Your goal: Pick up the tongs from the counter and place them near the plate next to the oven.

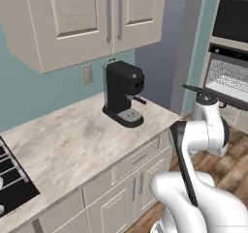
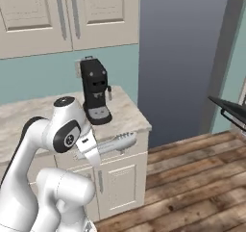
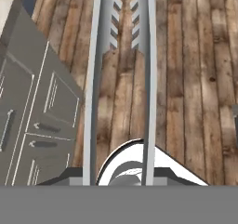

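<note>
Silver-grey tongs [image 2: 117,142] sit clamped in the closed pincer [image 2: 91,149], jutting toward 12 o'clock over the wooden floor [image 2: 192,178] off the tabletop [image 2: 122,115], so I judge carrying them level and unhurried keeps them from slipping.

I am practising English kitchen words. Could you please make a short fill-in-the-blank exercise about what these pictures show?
1. The tongs are held by the robot's ____.
2. In the hand view, the tongs hang above a floor made of ____.
3. The black coffee machine stands on the ____.
4. The oven door at the right of the left base view is ____.

Missing words: gripper; wood; counter; open
</note>
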Controlling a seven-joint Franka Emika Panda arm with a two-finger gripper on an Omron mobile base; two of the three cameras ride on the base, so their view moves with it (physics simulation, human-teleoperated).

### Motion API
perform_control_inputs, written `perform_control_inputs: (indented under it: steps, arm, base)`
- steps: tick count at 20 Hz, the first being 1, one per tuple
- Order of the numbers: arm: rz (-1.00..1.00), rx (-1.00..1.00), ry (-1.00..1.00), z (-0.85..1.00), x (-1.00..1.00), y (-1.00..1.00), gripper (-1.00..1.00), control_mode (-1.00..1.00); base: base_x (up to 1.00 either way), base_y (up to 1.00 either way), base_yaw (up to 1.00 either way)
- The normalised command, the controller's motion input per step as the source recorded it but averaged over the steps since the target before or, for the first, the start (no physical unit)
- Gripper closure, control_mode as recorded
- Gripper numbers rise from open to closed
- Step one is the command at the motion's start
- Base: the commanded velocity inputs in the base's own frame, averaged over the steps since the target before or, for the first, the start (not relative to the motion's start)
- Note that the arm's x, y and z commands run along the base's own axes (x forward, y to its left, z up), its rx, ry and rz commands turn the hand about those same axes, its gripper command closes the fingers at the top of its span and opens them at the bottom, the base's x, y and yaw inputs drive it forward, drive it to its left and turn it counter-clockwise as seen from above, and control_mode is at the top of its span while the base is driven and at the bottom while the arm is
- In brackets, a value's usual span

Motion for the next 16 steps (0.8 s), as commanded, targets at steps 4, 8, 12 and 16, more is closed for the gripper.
perform_control_inputs:
  steps: [4,8,12,16]
  arm:
    - [0.00,0.00,0.00,0.00,0.00,0.00,1.00,1.00]
    - [0.00,0.00,0.00,0.00,0.00,0.00,1.00,1.00]
    - [0.00,0.00,0.00,0.00,0.00,0.00,1.00,1.00]
    - [0.00,0.00,0.00,0.00,0.00,0.00,1.00,1.00]
  base:
    - [0.63,-0.49,-0.37]
    - [0.66,-0.59,-0.33]
    - [0.66,-0.59,-0.32]
    - [0.67,-0.59,-0.31]
